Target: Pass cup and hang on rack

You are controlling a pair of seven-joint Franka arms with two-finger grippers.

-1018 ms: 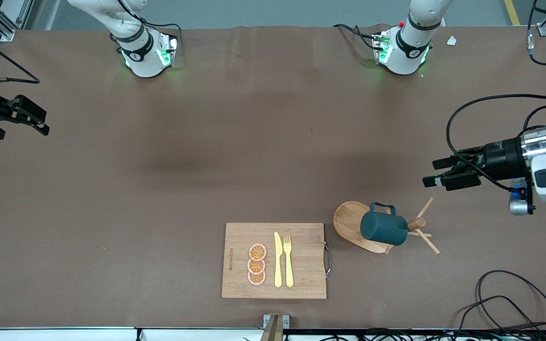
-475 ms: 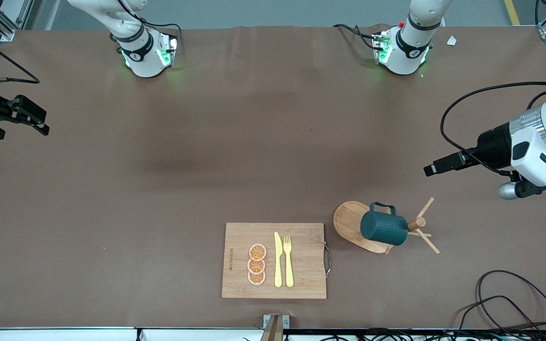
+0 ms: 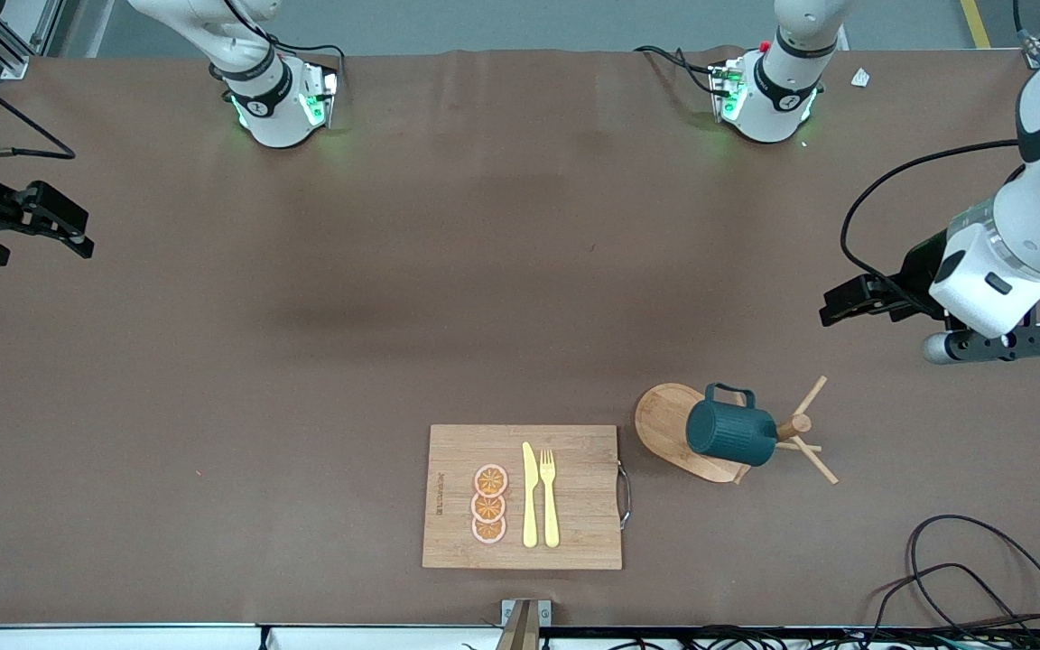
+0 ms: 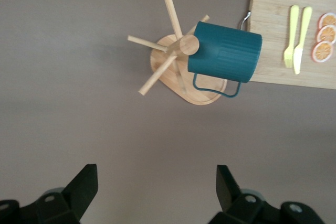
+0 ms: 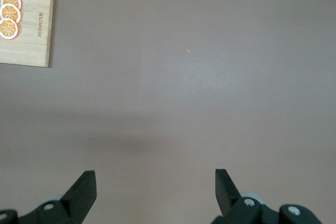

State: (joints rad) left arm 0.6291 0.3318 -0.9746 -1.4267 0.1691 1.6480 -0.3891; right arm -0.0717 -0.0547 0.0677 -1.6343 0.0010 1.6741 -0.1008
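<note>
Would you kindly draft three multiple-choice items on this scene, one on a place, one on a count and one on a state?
1. Where is the cup?
A. On the rack
B. On the board
C. In the left gripper

2. How many orange slices lie on the board?
A. Two
B. Three
C. Four

3. How do the left gripper's fingers stand?
A. Shut on the cup
B. Shut on nothing
C. Open, holding nothing

Answers:
1 A: it hangs mouth first on a peg beside the post, over the oval base.
2 B: three slices lie in a row beside the yellow knife and fork.
3 C: the left wrist view shows the fingers wide apart over bare table.
</note>
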